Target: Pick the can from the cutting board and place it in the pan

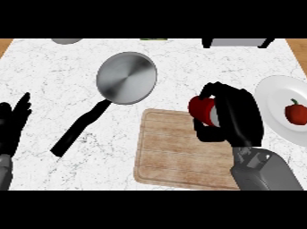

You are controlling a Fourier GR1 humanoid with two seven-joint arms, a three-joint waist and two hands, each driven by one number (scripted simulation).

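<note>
A: What has the right hand (232,117) got?

B: Its fingers are curled round the red can (203,110), held over the cutting board's (175,150) upper right corner.

A: And the left hand (7,129)?

B: Open, resting at the left edge, holding nothing.

A: What next?

B: I'd keep the can upright, carry it up and left to the steel pan (126,77), lower it onto the base, then let go. Mind the black handle (79,129).

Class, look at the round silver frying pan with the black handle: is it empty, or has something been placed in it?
Empty. The round silver frying pan shows only bare metal; the red can sits in the right robot hand, apart from it.
</note>
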